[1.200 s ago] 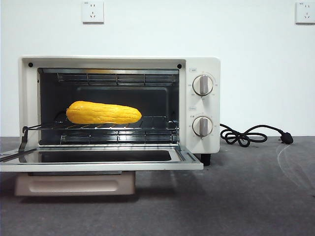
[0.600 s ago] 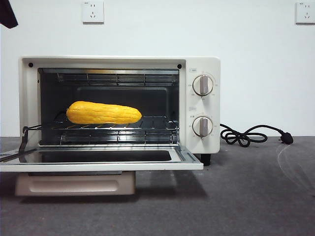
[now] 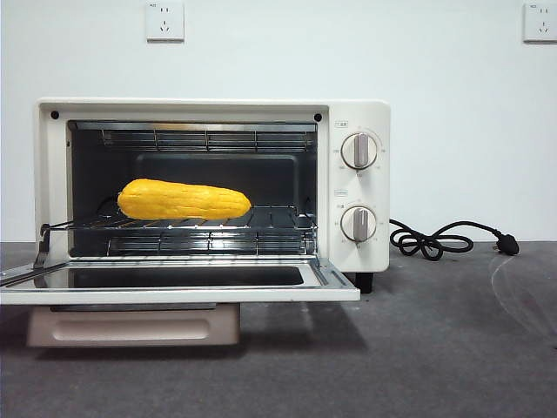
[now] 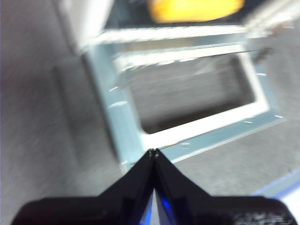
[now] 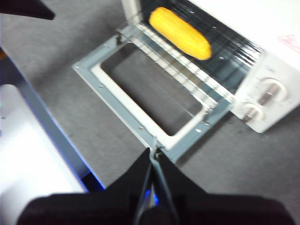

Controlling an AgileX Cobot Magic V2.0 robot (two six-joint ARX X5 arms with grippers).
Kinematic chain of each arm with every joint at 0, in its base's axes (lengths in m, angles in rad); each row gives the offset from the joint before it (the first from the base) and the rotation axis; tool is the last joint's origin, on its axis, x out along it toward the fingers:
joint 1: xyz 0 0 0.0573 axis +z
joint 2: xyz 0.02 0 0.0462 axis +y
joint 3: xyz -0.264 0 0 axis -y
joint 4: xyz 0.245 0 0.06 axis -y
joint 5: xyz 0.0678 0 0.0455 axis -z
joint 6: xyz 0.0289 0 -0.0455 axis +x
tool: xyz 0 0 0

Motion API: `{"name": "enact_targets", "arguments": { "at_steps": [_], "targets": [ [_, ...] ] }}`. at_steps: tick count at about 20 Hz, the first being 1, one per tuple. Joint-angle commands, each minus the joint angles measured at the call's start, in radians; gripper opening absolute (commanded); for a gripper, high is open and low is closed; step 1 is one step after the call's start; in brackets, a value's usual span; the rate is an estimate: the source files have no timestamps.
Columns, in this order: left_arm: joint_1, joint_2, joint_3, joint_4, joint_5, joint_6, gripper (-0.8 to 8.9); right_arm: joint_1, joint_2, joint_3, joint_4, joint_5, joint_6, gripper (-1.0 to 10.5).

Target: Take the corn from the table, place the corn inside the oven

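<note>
A yellow-orange corn cob (image 3: 184, 200) lies lengthwise on the wire rack inside a cream-white toaster oven (image 3: 352, 187), toward the left half of the rack, its narrower end pointing right. The oven stands on a dark grey matte counter (image 3: 435, 348). Its glass-windowed door (image 3: 174, 283) is folded all the way down, lying flat and level in front of the cavity. Two round knobs sit one above the other on its right panel.

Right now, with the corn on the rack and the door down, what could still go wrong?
The corn lies toward one end of the oven rack, free to roll if bumped. The open door juts out low over the table; both the left gripper and right gripper, shut, hang clear of it but could strike it when descending.
</note>
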Motion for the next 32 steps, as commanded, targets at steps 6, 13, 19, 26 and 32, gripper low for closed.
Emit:
{"name": "enact_targets", "arguments": {
  "at_steps": [6,13,19,26,32],
  "targets": [
    [0.018,0.275,-0.014,0.075,0.006,0.012,-0.08,-0.061,0.004,-0.001,-0.005,-0.019,-0.082,-0.2],
    [0.007,0.510,-0.014,0.221,0.006,-0.050,-0.08,-0.067,0.004,-0.001,-0.002,-0.036,-0.087,-0.2],
    [-0.045,0.572,-0.014,0.290,-0.002,-0.066,-0.08,-0.067,0.004,-0.001,0.010,-0.036,-0.087,-0.2],
    [-0.085,0.624,-0.014,0.275,-0.127,-0.075,-0.08,-0.066,0.004,-0.001,0.010,-0.036,-0.087,-0.2],
    [-0.088,0.691,-0.014,0.179,0.016,-0.007,-0.08,-0.066,0.004,-0.001,0.010,-0.036,-0.087,-0.2]
  ]
}}
